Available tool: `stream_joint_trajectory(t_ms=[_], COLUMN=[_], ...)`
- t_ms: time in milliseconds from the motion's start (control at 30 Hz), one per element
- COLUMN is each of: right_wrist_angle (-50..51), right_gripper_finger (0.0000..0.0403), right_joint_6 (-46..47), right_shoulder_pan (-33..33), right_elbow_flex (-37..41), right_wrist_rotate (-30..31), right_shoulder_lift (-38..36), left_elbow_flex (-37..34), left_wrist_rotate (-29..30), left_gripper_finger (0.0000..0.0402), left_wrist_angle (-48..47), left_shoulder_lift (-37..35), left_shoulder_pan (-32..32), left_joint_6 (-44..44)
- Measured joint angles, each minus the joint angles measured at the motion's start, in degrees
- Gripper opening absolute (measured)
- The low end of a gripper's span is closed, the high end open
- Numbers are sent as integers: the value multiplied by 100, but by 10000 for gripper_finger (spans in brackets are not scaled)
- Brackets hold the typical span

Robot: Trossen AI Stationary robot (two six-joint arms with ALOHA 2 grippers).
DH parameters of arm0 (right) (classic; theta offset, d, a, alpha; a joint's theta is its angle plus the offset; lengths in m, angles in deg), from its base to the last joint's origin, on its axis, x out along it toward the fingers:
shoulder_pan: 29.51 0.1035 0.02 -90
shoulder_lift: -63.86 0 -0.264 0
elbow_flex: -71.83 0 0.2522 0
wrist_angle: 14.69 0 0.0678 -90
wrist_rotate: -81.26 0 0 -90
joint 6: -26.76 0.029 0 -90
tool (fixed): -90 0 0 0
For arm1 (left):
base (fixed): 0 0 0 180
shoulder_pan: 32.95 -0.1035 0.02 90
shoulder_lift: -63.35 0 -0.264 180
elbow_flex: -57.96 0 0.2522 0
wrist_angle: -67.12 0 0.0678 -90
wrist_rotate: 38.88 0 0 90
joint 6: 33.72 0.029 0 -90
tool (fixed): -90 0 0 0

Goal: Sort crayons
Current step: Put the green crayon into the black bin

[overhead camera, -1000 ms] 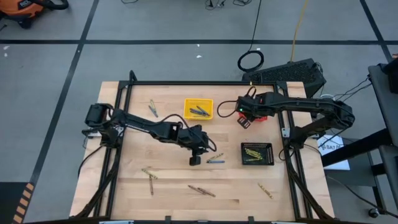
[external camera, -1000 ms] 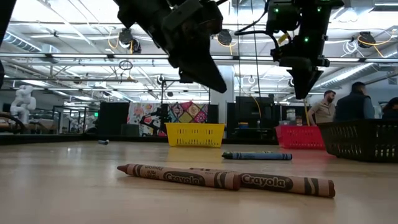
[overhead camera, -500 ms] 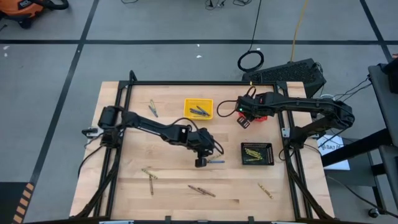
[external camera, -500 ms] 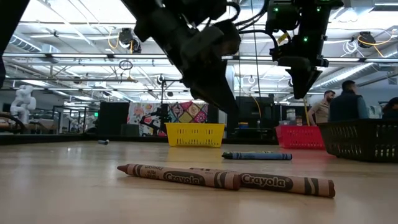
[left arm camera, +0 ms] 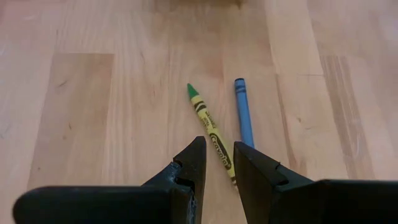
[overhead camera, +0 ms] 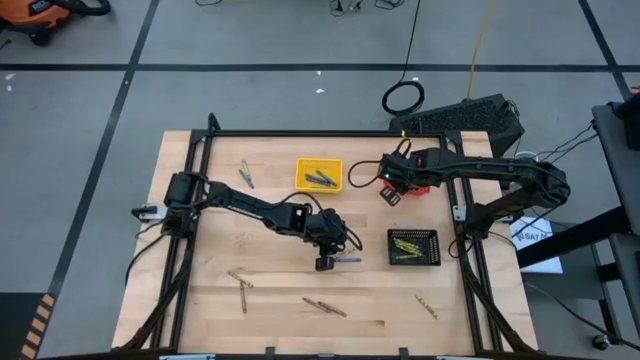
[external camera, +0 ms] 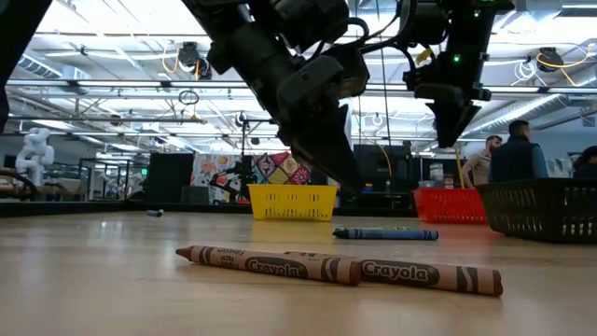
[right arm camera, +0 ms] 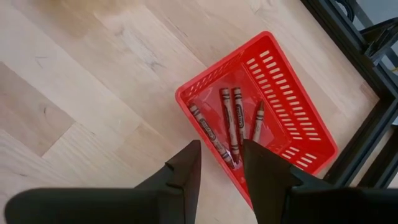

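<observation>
My left gripper hangs open over the middle of the table, a little above a yellow-green crayon and a blue crayon that lie flat side by side. In the high view it is just left of the blue crayon. In the low view its fingers stay clear of the wood. My right gripper waits open above the red basket, which holds several brown-red crayons.
A yellow basket with blue-grey crayons stands at the far middle. A black basket with yellow crayons stands at the right. Loose crayons lie at the far left, near left, near middle and near right.
My left gripper has come down and gone toward the table's right and near edge, closing in on the blue and yellow-green crayons. Its fingers have stayed open. No crayon has moved.
</observation>
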Motion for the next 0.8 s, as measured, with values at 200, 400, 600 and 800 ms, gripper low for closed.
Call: stream_joint_trajectory(t_ms=[200,400,600,800], right_wrist_angle=[-2,-60,-65,-82], right_gripper_finger=[105,105,105,105], right_joint_6=[-38,-87,-129,-129], right_shoulder_pan=[0,0,0,0], right_elbow_flex=[-1,-2,-2,-2], right_wrist_rotate=[0,-4,-4,-4], right_shoulder_lift=[0,4,2,2], left_elbow_flex=[-8,-4,0,-5], left_wrist_rotate=[-156,-240,-289,-295], left_gripper_finger=[83,83,83,83], left_wrist_angle=[118,199,269,201], left_shoulder_lift=[245,435,419,488], left_shoulder_pan=[15,15,15,15], left_joint_6=[-146,-153,-179,-295])
